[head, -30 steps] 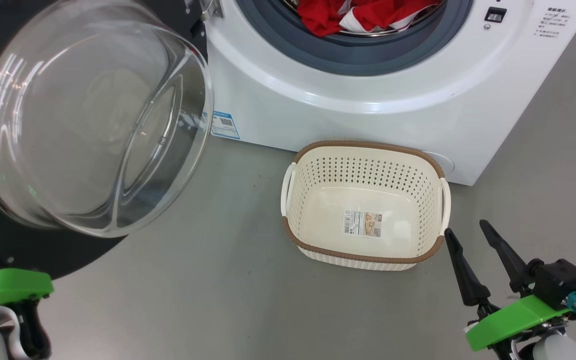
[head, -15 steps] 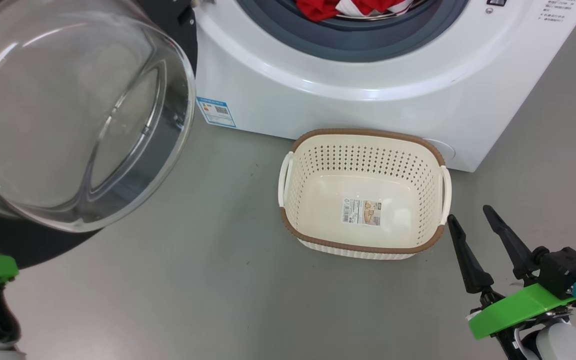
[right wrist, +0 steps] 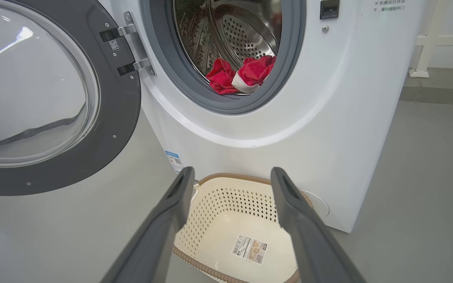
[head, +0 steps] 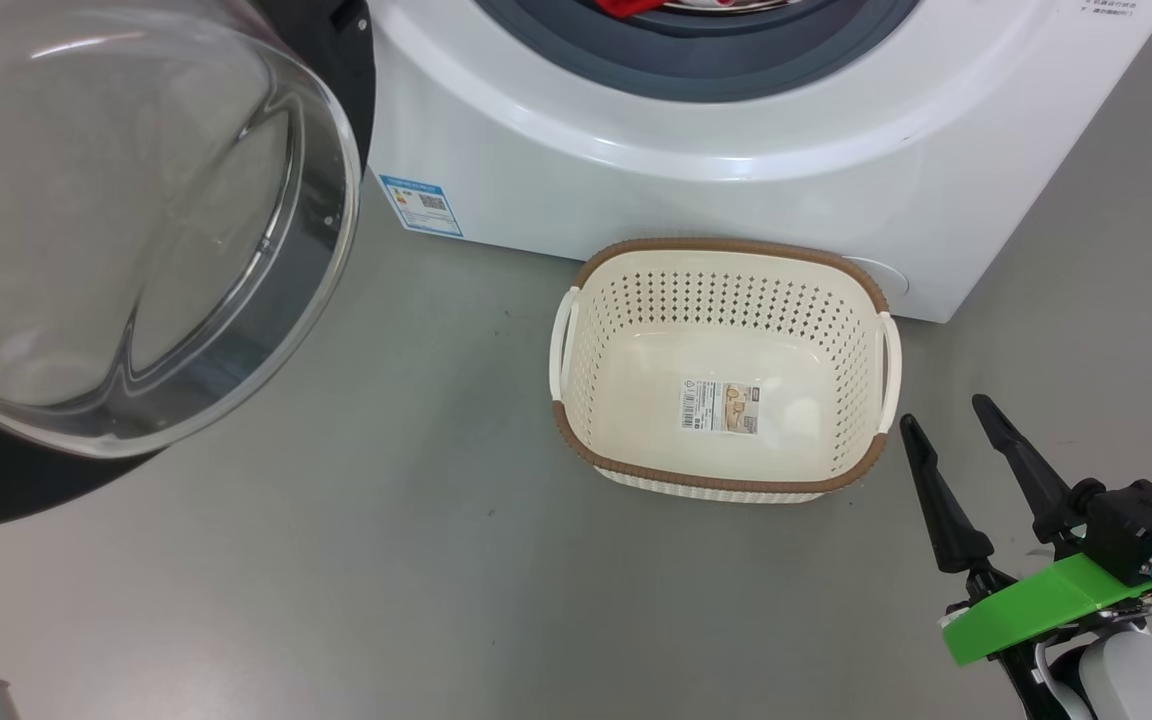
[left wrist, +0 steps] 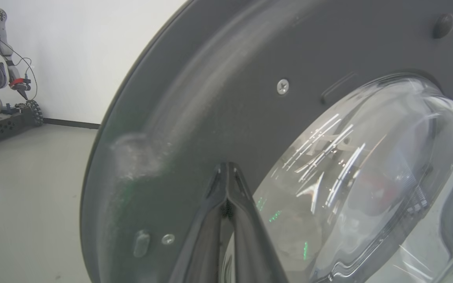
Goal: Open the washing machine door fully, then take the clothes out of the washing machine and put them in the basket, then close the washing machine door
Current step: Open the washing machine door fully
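Left wrist view: the left gripper (left wrist: 226, 171), fingers pressed together and holding nothing, seems to push its tips on the inner face of the door (left wrist: 210, 98), which stands wide open; I judge the opening step nearly done. Clothes (right wrist: 254, 70) lie in the washing machine (right wrist: 328, 118), the empty basket (head: 726, 247) just before it. Next the right gripper (head: 944, 412), spread wide and empty beside the basket, should reach inside for them.

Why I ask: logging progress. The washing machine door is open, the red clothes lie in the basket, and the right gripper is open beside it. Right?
Wrong on the clothes: the right wrist view shows them inside the washing machine, not in the basket. The washing machine door is open, and the right gripper is open beside the basket.
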You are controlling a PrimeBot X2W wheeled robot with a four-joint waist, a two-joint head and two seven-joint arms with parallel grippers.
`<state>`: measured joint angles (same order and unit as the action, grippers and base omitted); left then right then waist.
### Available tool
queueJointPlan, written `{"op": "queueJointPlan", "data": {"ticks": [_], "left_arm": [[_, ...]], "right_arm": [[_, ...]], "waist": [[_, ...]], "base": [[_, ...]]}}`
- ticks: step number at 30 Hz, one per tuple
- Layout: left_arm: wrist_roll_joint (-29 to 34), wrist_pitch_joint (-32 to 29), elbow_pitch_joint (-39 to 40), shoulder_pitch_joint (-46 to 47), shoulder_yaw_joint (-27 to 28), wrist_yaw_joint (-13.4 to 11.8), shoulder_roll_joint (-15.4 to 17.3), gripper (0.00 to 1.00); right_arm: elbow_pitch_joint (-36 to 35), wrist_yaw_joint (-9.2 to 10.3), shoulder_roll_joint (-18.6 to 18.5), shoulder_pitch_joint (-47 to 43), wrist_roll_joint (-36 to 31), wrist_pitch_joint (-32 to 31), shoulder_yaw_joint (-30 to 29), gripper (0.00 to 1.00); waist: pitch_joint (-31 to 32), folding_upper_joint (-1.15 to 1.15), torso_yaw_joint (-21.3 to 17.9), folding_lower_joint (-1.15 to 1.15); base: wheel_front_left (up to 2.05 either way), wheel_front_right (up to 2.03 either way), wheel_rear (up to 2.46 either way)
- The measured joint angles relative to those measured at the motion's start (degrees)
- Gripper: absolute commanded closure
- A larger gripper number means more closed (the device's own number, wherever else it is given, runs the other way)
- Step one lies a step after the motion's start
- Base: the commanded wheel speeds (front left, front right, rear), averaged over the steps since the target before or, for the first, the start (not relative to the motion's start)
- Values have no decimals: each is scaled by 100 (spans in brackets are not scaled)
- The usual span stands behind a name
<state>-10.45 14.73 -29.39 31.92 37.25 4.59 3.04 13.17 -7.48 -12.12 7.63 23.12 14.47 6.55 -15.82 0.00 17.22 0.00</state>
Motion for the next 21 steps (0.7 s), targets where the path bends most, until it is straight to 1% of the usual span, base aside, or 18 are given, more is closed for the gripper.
{"op": "queueJointPlan", "data": {"ticks": [5,12,17,18,19,20,21], "left_arm": [[64,-1,-21,4,45,16,-10,100],[192,-1,-14,-32,42,159,-32,100],[192,-1,112,-307,-64,212,-102,100],[192,-1,157,-382,-100,238,-126,87],[191,-1,205,-442,-155,248,-144,78],[189,-1,271,-506,-224,249,-164,70],[183,-1,335,-560,-282,250,-188,67]], "right_arm": [[9,1,3,0,0,0,15,0],[60,0,36,-8,0,0,38,0],[68,0,105,-31,0,0,37,0],[70,1,122,-34,1,0,36,0],[70,0,132,-34,0,0,35,0],[70,0,137,-35,0,0,32,0],[70,0,143,-36,0,0,26,0]], "waist": [[51,0,-17,0],[240,0,-50,0],[393,0,-76,0],[423,0,-81,0],[450,0,-85,0],[476,0,-90,0],[501,0,-96,0]], "base": [[0,0,0],[0,0,0],[0,0,0],[0,0,0],[0,0,0],[0,0,0],[0,0,0]]}}
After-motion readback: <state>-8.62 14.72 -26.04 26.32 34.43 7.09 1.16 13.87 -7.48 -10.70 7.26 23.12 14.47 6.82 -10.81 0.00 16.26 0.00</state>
